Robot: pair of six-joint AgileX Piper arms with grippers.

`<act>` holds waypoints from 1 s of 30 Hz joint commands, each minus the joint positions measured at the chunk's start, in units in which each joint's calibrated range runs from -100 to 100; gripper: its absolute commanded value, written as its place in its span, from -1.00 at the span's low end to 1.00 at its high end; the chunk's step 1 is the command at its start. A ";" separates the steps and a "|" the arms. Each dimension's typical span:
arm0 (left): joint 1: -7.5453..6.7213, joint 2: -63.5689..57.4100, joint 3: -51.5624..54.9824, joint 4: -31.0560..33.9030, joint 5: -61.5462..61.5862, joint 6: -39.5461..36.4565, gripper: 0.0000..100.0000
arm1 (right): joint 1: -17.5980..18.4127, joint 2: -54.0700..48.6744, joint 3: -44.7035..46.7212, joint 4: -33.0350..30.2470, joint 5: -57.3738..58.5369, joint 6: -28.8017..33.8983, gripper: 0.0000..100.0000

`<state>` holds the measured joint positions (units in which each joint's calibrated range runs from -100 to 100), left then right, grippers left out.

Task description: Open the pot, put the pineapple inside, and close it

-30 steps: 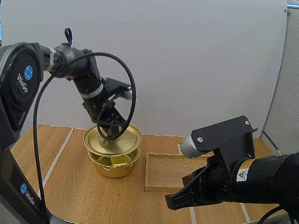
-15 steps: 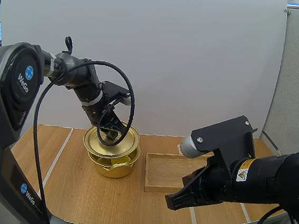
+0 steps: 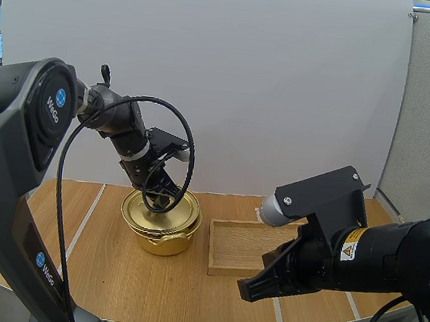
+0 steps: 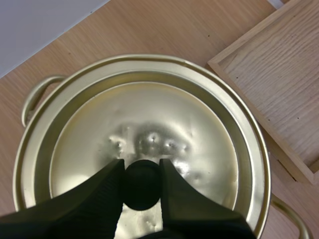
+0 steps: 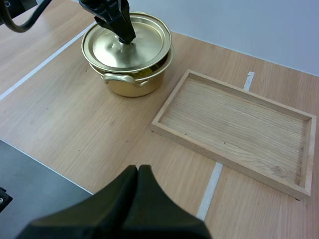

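Note:
A gold pot [image 3: 159, 239] stands on the table left of centre, with its gold lid [image 3: 161, 211] resting on it. My left gripper [image 3: 161, 195] is shut on the lid's black knob [image 4: 143, 183], which its two fingertips [image 4: 110, 175] pinch from both sides. From the right wrist view, the left gripper [image 5: 124, 35] stands on the lid [image 5: 137, 47] and a sliver of yellow [image 5: 144, 73] shows under the rim. My right gripper [image 3: 251, 288] hovers shut over the table's front right, its fingers [image 5: 138, 174] together as one wedge, holding nothing.
An empty wooden tray [image 3: 246, 248] lies right of the pot, close to it [image 5: 234, 124]. The pot's side handles [image 4: 34, 97] stick out. Bare tabletop lies in front of the pot.
The left gripper has lowered the lid from a raised, tilted pose down onto the pot. The yellow pineapple seen inside before is now covered in the high view. The right arm has not moved.

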<state>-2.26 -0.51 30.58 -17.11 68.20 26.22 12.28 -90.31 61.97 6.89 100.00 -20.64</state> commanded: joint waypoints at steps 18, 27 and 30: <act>-0.01 2.55 -0.06 -2.14 -0.32 1.36 -1.00 | -0.25 -0.47 0.18 0.05 0.00 -0.57 -1.00; -0.01 3.53 -0.06 -0.77 0.16 1.03 -1.00 | -0.25 -0.47 0.18 0.05 0.00 -0.57 -1.00; -0.01 3.53 -0.06 -0.89 2.40 1.23 -1.00 | -0.25 -0.47 0.18 0.05 0.00 -0.57 -1.00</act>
<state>-2.26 2.41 30.46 -18.26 67.07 27.46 12.28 -90.31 61.97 6.89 100.00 -20.64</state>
